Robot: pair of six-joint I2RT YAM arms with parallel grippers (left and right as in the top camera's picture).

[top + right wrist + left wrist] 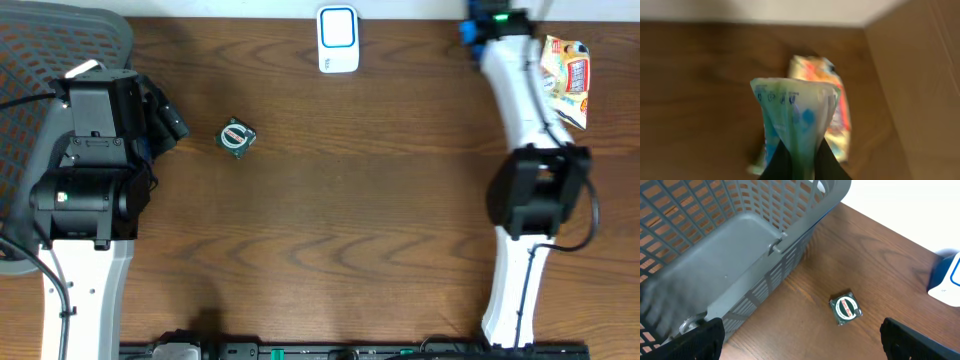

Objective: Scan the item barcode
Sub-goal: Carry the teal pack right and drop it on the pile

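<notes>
No wording can be read outright. The small square packet (237,137) on the bench (380,230) carries a round label (845,307), white with a red band across it. The lettering on that band is too small to make out. The snack packet (565,75) at the bench's far right shows a red panel with white marks, illegible. The pouch (795,115) has a row of blue printed characters along its top edge, blurred beyond reading.

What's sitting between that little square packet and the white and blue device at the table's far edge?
Nothing. In the overhead view, only bare wooden table lies between the square packet and the white and blue device.
</notes>
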